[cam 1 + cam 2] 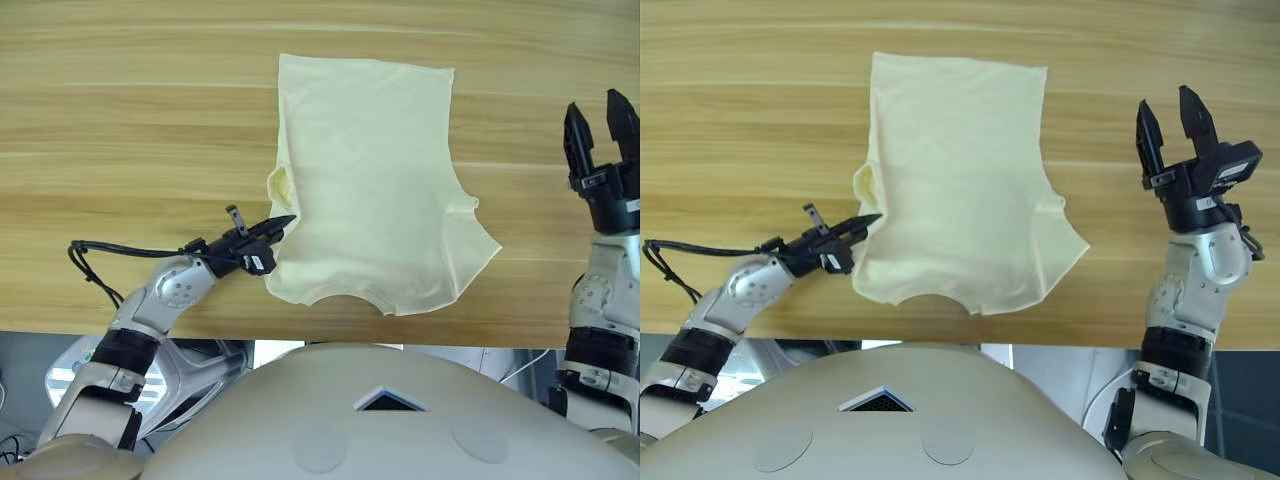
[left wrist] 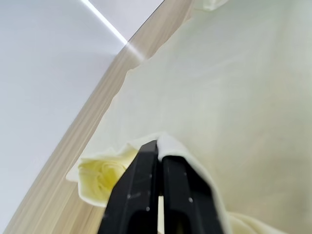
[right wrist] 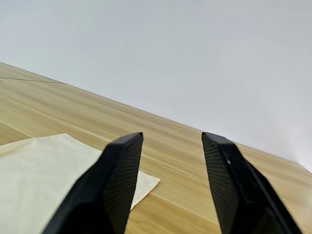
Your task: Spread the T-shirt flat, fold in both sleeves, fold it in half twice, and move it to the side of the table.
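So, the T-shirt (image 1: 370, 180) lies near the middle of the wooden surface (image 1: 130, 130). Its neck hole is close to me and its bottom edge is far away. It looks mostly flat, so I think the spreading part is done.

My left pincer (image 1: 283, 223) is squeezed together on a bit of cloth at the shirt's left edge. The left sleeve (image 1: 280, 185) seems tucked in over the shirt there, with a small bump of cloth showing. I think this sleeve fold is almost done, but the pincer has not let go yet.

The right sleeve (image 1: 475, 245) sticks out to the side, so it is not folded. My right pincer (image 1: 1173, 125) hangs over the bare wood, well apart from the shirt, with its two fingers spread wide and nothing in them.

Left to do, I think: fold the right sleeve in, fold the shirt in half two times, then move it to the side.
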Motion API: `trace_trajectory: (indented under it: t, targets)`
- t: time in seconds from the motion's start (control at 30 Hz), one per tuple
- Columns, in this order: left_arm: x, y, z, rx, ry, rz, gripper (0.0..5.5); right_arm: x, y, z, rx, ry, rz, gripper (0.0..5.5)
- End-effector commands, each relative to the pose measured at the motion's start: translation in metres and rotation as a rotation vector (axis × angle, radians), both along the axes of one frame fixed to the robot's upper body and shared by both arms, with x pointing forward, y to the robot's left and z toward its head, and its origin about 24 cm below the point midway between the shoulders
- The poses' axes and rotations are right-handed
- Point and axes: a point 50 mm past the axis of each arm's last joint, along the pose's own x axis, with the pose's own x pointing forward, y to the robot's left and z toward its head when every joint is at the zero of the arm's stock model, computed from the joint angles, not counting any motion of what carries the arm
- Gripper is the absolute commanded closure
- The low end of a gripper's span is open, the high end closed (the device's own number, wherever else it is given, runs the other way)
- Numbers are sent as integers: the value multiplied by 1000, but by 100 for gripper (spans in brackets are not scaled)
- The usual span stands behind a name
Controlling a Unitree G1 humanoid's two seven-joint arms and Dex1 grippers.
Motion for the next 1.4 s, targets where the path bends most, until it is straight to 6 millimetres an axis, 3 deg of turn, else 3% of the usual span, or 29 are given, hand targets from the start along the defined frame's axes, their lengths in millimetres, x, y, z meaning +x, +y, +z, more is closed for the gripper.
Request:
trace_trajectory:
  t: [0.03,0.43,0.67,0.8,0.87,0.93,1.07,1.17,1.3,1.4]
  targets:
    - [-8,3,-19,121,101,-61,549,6,4,2,-8,-14,20,327]
    - [-22,-2,-32,132,201,-144,370,15,8,4,-17,-20,33,327]
    - [-21,-3,-18,-21,152,-43,277,16,7,3,-76,0,31,327]
    - [-10,-6,7,-193,38,39,277,-15,-1,-2,-663,71,32,327]
    - [-9,-9,20,-254,-7,41,277,-36,-12,-5,-1012,163,47,327]
    - [-7,-12,33,-310,-59,43,277,-62,-24,-20,-1221,327,112,327]
    - [-1,-18,53,-392,-120,39,277,-114,-32,-51,-1345,595,277,327]
    - [2,-17,59,-415,-135,50,277,-131,-20,-62,-1347,626,385,327]
    - [9,-11,64,-410,-165,83,277,-134,-4,-62,-1355,577,483,327]
    - [9,-10,62,-412,-169,107,277,-118,0,-73,-1362,541,493,327]
